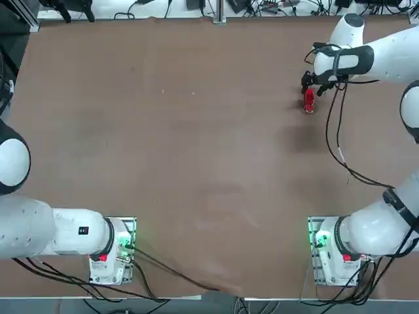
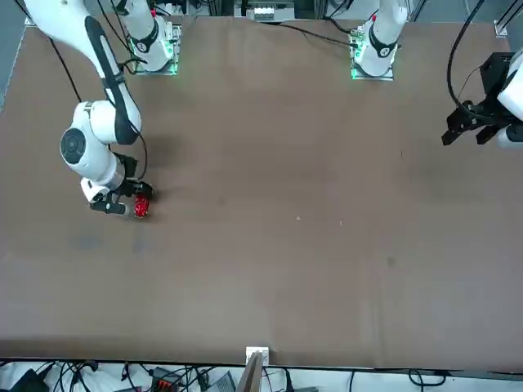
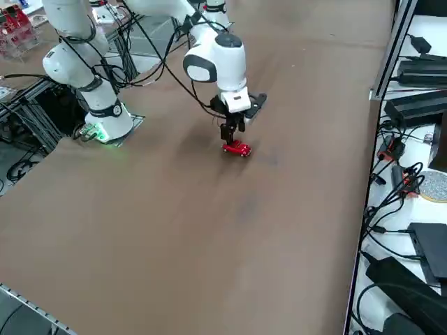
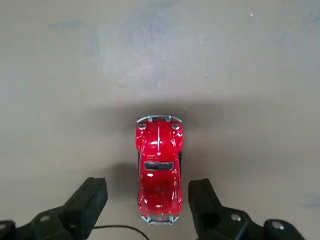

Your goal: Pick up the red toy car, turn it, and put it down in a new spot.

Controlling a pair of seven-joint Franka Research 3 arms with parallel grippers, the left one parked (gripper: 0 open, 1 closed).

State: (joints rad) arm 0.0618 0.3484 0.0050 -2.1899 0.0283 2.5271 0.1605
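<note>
Across the brown, smooth worktop (image 1: 196, 150), the small glossy red toy car (image 4: 159, 175) is seen between the spread fingers of the black two-finger right hand (image 4: 148, 192), and is best gripped once both fingers are centred evenly along its sides.

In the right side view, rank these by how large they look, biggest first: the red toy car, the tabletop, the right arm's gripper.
1. Tabletop
2. Right gripper, above the car
3. Red toy car, smallest
</note>
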